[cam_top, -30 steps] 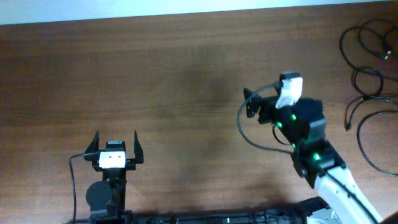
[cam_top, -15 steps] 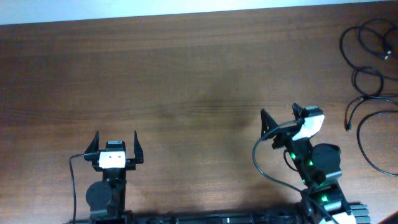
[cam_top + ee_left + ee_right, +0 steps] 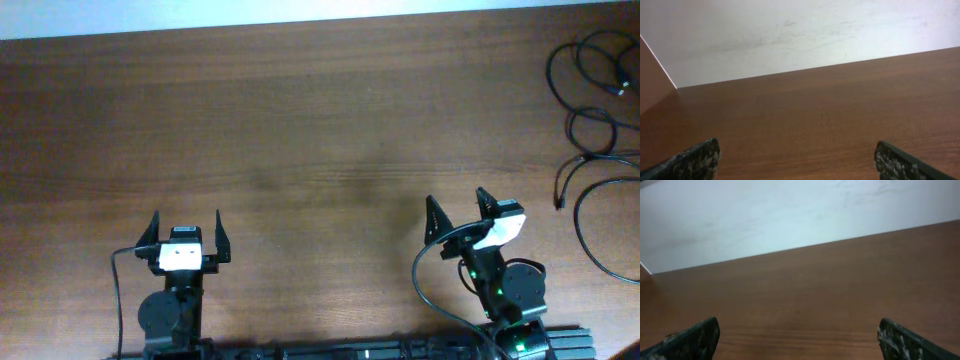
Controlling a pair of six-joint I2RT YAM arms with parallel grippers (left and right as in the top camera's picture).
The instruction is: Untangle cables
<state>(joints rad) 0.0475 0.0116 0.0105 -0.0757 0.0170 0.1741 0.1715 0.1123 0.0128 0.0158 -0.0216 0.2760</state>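
Note:
The cables (image 3: 590, 130) are thin black cords lying in separate loose loops at the far right of the table, with small plugs at their ends. My left gripper (image 3: 187, 224) is open and empty near the front left. My right gripper (image 3: 458, 207) is open and empty near the front right, well left of the cables. The left wrist view shows only its fingertips (image 3: 695, 159), bare wood and the pale wall. The right wrist view shows only its fingertips (image 3: 905, 342), bare wood and the pale wall. No cable appears in either wrist view.
A brown wooden table (image 3: 300, 120) fills the overhead view, with a pale wall strip along its far edge. Thicker black wires run from each arm base at the front.
My right arm has pulled back from the table's middle right toward the front edge, empty. The left arm and the cables have not moved.

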